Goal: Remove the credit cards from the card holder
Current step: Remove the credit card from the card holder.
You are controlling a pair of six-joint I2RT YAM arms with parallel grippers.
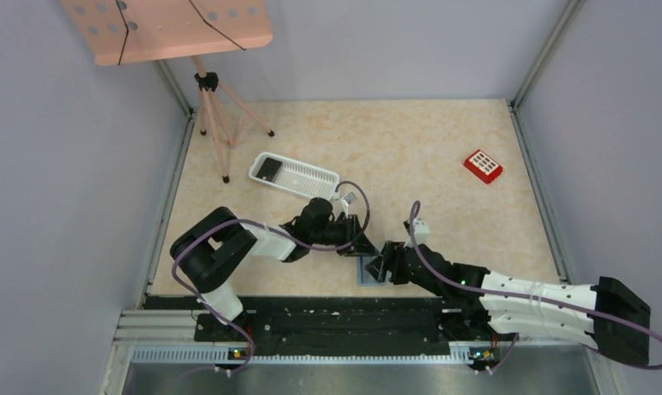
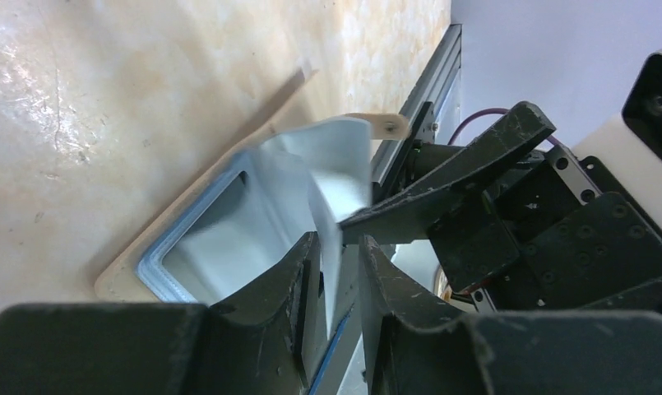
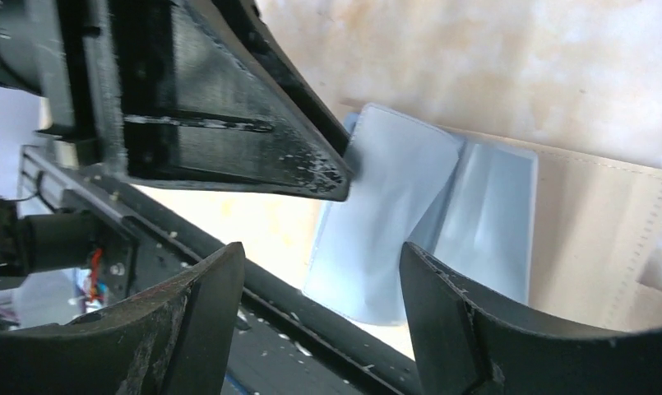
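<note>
Down at the card holder (image 1: 367, 276) now, six o'clock on the table (image 1: 442, 148), tight against the near edge. Looks like the opening-up step, with no card clearly out yet. Over on the left gripper (image 2: 337, 247): pressed together on one pale leaf, holding it up in a curl. Over to the right gripper (image 3: 319, 255): spread wide, hovering over the open pockets, gripping nothing.

Best to hold that leaf up steadily and not tug, or risk dragging the whole holder off toward six o'clock. Better to bring one right fingertip down on the flat half to pin it, then reach for a card's edge at the pocket mouth. Cannot tell whether a card sits inside the pinched leaf.

Seen close: thin, floppy blue-grey plastic pockets, half clear, on a tan stitched backing, lying flat apart from the raised leaf. Likely slippery and quick to buckle.

Further out, at eleven o'clock from the holder, a white slotted basket (image 1: 298, 174) with something dark at one end; at two o'clock, well apart, a small red box (image 1: 483, 165); far off at eleven o'clock, a pink perforated board (image 1: 171, 29) on a tripod (image 1: 215, 123)
</note>
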